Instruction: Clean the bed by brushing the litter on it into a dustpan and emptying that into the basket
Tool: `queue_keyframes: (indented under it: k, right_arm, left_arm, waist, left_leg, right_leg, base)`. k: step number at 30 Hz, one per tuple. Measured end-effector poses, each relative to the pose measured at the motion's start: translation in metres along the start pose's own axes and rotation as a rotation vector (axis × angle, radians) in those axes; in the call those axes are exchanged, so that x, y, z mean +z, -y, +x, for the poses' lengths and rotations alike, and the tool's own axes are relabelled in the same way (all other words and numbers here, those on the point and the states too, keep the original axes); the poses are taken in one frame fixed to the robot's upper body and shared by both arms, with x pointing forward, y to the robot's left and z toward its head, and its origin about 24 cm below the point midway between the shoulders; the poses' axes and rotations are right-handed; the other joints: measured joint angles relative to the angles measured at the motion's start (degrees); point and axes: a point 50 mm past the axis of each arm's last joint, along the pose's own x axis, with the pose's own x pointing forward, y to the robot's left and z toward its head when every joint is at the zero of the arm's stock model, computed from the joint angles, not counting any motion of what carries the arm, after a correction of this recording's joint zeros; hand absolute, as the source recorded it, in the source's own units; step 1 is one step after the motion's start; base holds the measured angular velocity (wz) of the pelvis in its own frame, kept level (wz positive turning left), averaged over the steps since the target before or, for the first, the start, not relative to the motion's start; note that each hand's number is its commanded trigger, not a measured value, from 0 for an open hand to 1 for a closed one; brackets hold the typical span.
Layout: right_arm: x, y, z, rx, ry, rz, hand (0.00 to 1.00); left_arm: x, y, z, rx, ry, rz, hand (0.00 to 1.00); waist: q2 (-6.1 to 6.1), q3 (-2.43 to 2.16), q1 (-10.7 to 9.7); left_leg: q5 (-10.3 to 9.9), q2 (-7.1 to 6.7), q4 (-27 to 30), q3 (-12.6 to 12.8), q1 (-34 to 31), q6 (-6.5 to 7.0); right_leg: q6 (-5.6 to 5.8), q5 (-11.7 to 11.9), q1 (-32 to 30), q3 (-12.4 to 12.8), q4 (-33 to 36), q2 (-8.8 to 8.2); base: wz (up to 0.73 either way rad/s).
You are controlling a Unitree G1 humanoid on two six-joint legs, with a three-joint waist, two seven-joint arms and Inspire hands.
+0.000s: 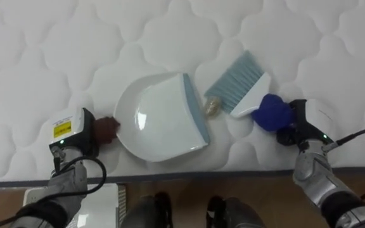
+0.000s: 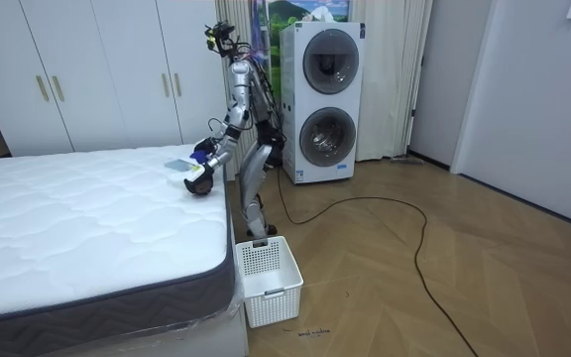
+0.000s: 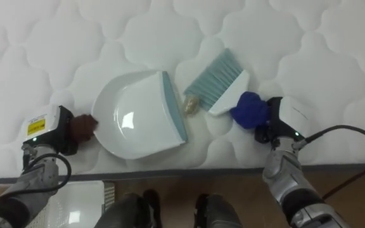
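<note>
At near edge of mattress (image 1: 43,50): left hand (image 1: 73,132) clenched on dustpan (image 1: 163,117) by its brown handle; right hand (image 1: 304,123) grasping brush (image 1: 239,85) by its blue handle. Beige scrap (image 1: 211,106) lies between pan lip and bristles.

Silver arms, black cabling, yellow label on left hand (image 1: 80,134).

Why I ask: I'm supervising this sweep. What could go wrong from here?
1. The scrap lies between the brush bristles and the dustpan lip. A quick stroke by the right hand might flick it past the pan.
2. On the quilted mattress the lip may not sit flush, so the scrap could slip underneath.
3. The pan, held by the left hand, lies near the mattress edge, and a hard push could nudge it off.
</note>
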Motion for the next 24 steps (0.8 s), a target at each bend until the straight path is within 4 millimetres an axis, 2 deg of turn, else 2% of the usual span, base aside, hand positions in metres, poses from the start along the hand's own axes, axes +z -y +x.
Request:
queue_keyframes:
  k: [9,10,16,20,24]
  right_arm:
    - [-0.003,0.009,0.007,-0.02,0.039,-0.128,1.0]
    - [-0.004,0.012,0.008,-0.027,0.051,-0.159,1.0]
    - [-0.01,0.024,0.013,-0.063,0.102,-0.399,1.0]
    - [-0.013,0.038,0.02,-0.099,0.146,-0.594,1.0]
    - [-0.017,0.047,0.023,-0.111,0.179,-0.709,1.0]
  left_arm:
    - [0.002,-0.002,0.001,0.01,0.027,0.045,1.0]
    - [0.002,-0.003,0.002,0.018,0.041,0.063,1.0]
    - [0.004,-0.014,0.006,0.063,0.119,0.166,1.0]
    - [0.006,-0.015,0.006,0.07,0.137,0.176,1.0]
    - [0.007,-0.017,0.006,0.076,0.148,0.192,1.0]
  waist:
    - [-0.37,0.06,0.7]
    - [-0.69,0.16,0.8]
    - [-2.92,0.03,1.9]
    - [-3.02,0.08,2.1]
    - [-3.19,0.16,2.5]
  left_leg:
    - [0.0,-0.19,0.5,0.0,-0.3,0.15]
    - [0.0,-0.79,0.4,-0.1,-0.4,0.16]
    - [0.2,-0.88,0.3,-0.5,-1.1,0.4]
    - [0.2,-0.86,0.1,-0.9,-1.2,0.44]
    - [0.2,-0.88,-0.1,-0.9,-1.2,0.42]
  right_leg:
    - [-0.05,0.0,-0.4,-0.1,0.9,-0.52]
    - [-0.12,-0.2,-0.5,-0.4,1.1,-0.86]
    - [-0.06,-0.2,-1.0,-0.7,0.9,-1.01]
    - [0.07,-0.2,-0.7,-1.5,0.5,-1.11]
    - [0.06,-0.2,-0.7,-1.5,0.3,-1.08]
  base:
    - [0.0]
    - [0.08]
    - [0.03]
    - [0.02]
    - [0.0]
